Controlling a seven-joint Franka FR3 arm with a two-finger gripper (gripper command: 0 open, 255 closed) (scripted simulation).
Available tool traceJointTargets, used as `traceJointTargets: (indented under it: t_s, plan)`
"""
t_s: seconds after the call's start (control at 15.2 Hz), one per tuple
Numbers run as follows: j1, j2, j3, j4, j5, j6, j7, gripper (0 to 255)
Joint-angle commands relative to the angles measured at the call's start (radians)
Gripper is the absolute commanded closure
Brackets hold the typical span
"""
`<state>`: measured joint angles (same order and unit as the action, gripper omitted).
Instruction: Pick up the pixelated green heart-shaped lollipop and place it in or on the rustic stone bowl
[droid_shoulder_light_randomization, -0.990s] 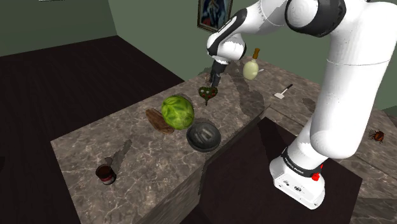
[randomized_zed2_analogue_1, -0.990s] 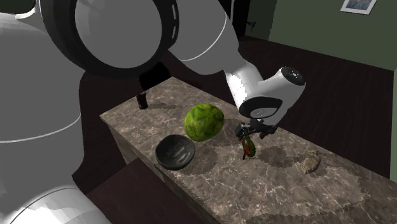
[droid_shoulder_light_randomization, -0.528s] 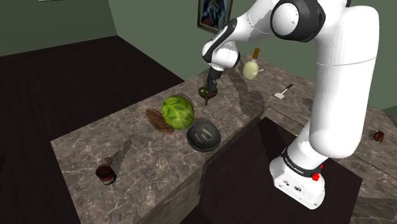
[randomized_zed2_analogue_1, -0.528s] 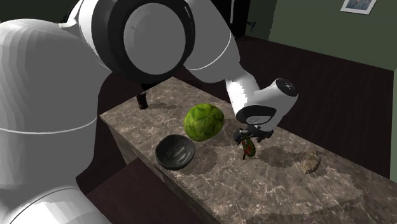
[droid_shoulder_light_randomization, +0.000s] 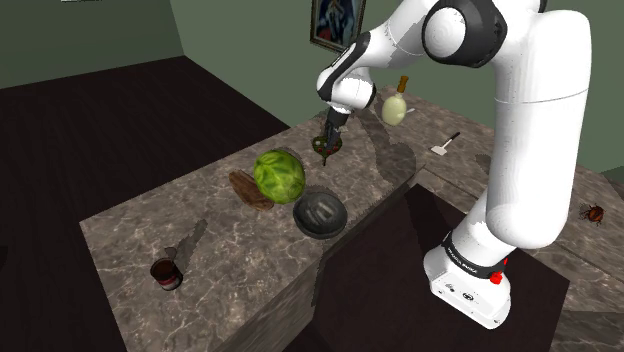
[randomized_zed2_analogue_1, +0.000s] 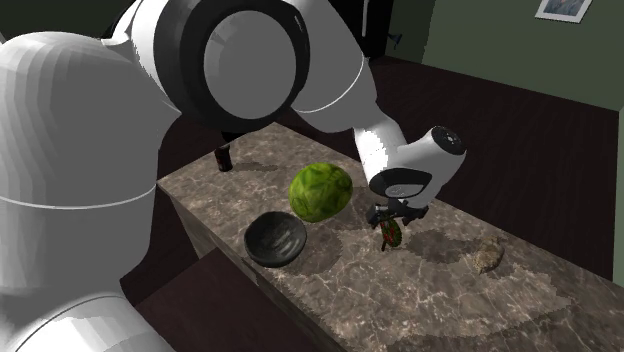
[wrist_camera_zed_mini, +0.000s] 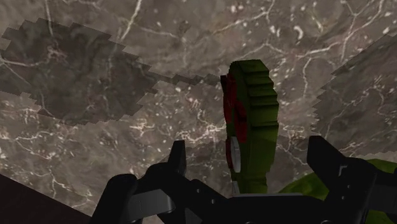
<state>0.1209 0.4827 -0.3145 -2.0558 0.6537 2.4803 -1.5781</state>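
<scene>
The green heart-shaped lollipop (droid_shoulder_light_randomization: 324, 147) with a red face stands upright on the marble counter (droid_shoulder_light_randomization: 200, 215), beyond the cabbage. My gripper (droid_shoulder_light_randomization: 329, 133) hangs straight over it, also seen from the second exterior view, gripper (randomized_zed2_analogue_1: 393, 214) above lollipop (randomized_zed2_analogue_1: 390, 233). In the wrist view the lollipop (wrist_camera_zed_mini: 251, 124) stands edge-on between my gripper's (wrist_camera_zed_mini: 251, 156) two fingers, which stand apart with a gap on either side of it. The dark stone bowl (droid_shoulder_light_randomization: 320, 215) sits near the counter's front edge, bowl (randomized_zed2_analogue_1: 275, 240) beside the cabbage.
A green cabbage (droid_shoulder_light_randomization: 278, 175) lies near lollipop and bowl, with a brown object (droid_shoulder_light_randomization: 248, 190) beside it. A dark can (droid_shoulder_light_randomization: 166, 272) stands at the counter's far end. A pale bottle (droid_shoulder_light_randomization: 395, 108) and a spatula (droid_shoulder_light_randomization: 445, 145) lie behind the arm.
The arm's upper joints swung round and the hand settled slightly lower over the lollipop. The lollipop has stayed in place on the counter.
</scene>
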Motion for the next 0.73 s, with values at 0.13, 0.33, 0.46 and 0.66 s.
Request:
traceJointTargets:
  t_s: [0.13, 0.33, 0.46, 0.66]
  plan:
    - [0.000, 0.000, 0.000, 0.000, 0.000, 0.000, 0.000, 255]
    - [0.000, 0.000, 0.000, 0.000, 0.000, 0.000, 0.000, 255]
    - [0.000, 0.000, 0.000, 0.000, 0.000, 0.000, 0.000, 255]
    - [0.000, 0.000, 0.000, 0.000, 0.000, 0.000, 0.000, 255]
